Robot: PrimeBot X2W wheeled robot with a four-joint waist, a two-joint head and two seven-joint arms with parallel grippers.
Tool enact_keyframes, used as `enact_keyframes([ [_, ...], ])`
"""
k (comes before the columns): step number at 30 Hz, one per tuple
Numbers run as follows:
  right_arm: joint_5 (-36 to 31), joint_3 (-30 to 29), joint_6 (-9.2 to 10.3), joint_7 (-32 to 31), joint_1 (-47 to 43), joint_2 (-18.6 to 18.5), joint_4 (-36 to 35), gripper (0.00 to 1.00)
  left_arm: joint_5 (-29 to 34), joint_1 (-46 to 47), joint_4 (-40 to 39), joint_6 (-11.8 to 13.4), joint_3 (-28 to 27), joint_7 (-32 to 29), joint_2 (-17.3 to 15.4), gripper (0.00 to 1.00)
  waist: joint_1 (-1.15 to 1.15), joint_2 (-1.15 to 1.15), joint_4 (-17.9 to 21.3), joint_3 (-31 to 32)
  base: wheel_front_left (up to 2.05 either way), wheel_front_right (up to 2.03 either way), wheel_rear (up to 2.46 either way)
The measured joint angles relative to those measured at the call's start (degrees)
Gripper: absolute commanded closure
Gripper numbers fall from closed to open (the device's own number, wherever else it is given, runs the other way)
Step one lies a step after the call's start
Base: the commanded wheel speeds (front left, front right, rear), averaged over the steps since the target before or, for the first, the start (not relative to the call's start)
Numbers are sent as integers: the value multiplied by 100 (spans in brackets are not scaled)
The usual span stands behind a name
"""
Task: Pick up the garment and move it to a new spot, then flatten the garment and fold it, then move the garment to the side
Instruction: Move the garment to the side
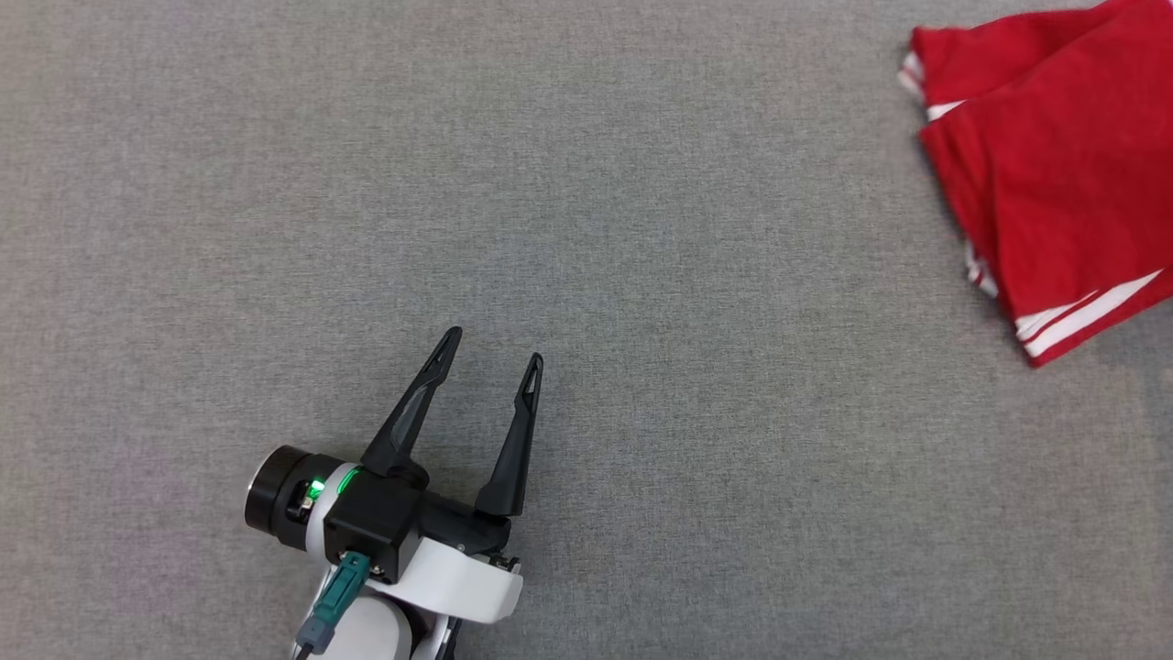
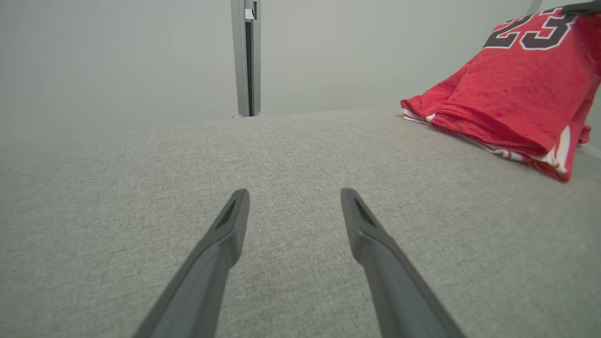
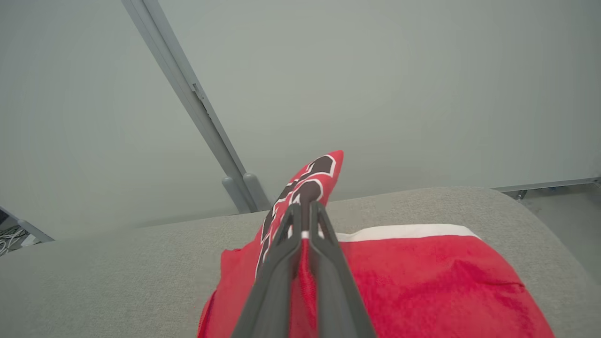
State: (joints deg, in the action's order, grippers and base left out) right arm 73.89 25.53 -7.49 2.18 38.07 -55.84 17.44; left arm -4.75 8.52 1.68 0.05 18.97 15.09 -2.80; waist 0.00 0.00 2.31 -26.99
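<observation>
Grey tabletop [image 1: 641,229] carries the folded red garment [image 1: 1054,183] toward its far right corner, the right pincer [image 3: 305,206] clamped on a raised fold; the left pincer [image 1: 494,346] gapes empty, well apart leftward.

One garment [image 1: 1054,183], a red sports jersey. One grey fabric-covered surface [image 1: 550,183]. Two grippers: the left gripper [image 1: 494,346] and the right gripper [image 3: 305,205]. Each has two long dark fingers [image 2: 225,234], making four fingers in all. The jersey carries two dark printed digits [image 2: 530,28], a 2 and a 3. Two white stripes [image 1: 1081,316] mark one hem. One grey metal post [image 2: 247,56]. At the far edge of the right wrist view is one small tangle of pale cables [image 3: 11,237], perhaps three or four strands, too small to count with certainty.
</observation>
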Motion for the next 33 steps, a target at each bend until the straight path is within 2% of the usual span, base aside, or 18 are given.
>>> enact_keyframes([
  [17, 202, -286, -1, 389, -126, -495, 649, 100, 134, 44, 14, -107, -42, 0, -1, 0, 0, 0, 113, -178, 0, 0, 0],
  [23, 116, -290, -1, 456, -260, -508, 1315, 100, 177, 85, 20, -155, -64, 0, -1, 0, 0, 0, 21, -257, 0, 0, 0],
  [28, -99, -253, -1, 537, -201, -312, 1937, 98, 201, 110, 26, -198, -71, 0, 0, 0, 0, 0, -76, -299, 0, 0, 0],
  [29, -202, -232, -1, 544, -158, -274, 2095, 76, 202, 110, 26, -199, -73, 0, -1, 0, 0, 0, -91, -303, 0, 0, 0],
  [31, -455, -202, -1, 654, -33, -178, 2461, 0, 218, 110, 27, -201, -73, 0, 0, 0, 0, 0, -119, -307, 0, 0, 0],
  [33, -778, -213, -1, 888, 179, -69, 2882, 0, 222, 110, 30, -202, -71, 0, 0, 0, 0, 0, -145, -306, 0, 0, 0],
])
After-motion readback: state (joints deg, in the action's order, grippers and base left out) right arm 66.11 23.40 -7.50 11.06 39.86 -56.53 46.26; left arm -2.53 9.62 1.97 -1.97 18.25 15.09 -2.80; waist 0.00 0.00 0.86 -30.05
